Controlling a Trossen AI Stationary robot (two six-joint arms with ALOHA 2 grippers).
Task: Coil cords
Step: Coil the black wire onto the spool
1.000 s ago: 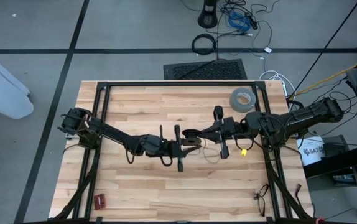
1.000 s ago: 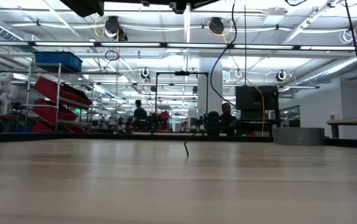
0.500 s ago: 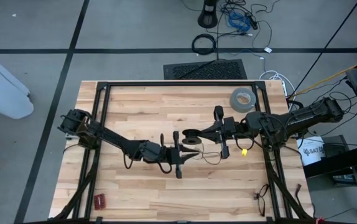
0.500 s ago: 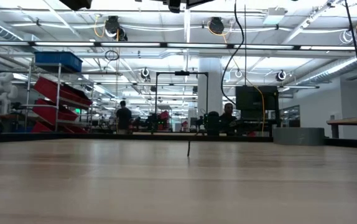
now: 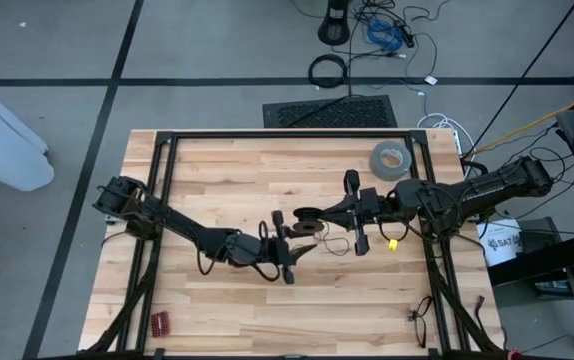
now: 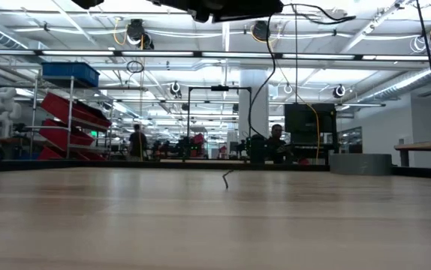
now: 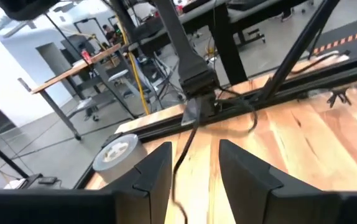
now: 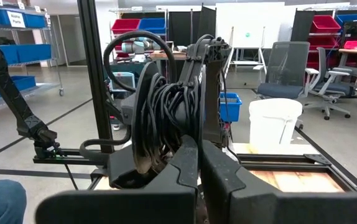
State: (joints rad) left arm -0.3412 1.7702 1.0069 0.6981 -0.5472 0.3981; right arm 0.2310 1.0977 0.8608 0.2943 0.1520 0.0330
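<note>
Wood-plank tabletop (image 5: 217, 175) inside a black frame (image 5: 287, 134). On or above it: grey tape roll (image 5: 389, 159) near the far right corner, thin black cord (image 5: 339, 246) hanging loosely near the middle, small red item (image 5: 159, 322) at the near left edge, glasses (image 5: 422, 318) near the near right corner. A small yellow piece (image 5: 391, 243) is just right of the cord; can't tell whether it rests on the wood.

We count two arms over one wooden table (image 5: 217, 170), so two grippers: the left gripper (image 5: 289, 250) and the right gripper (image 5: 319, 222). One thin black cord (image 5: 339, 246) hangs near centre, one grey tape roll (image 5: 390, 159) at one o'clock, one pair of glasses (image 5: 419, 318) at five o'clock.
</note>
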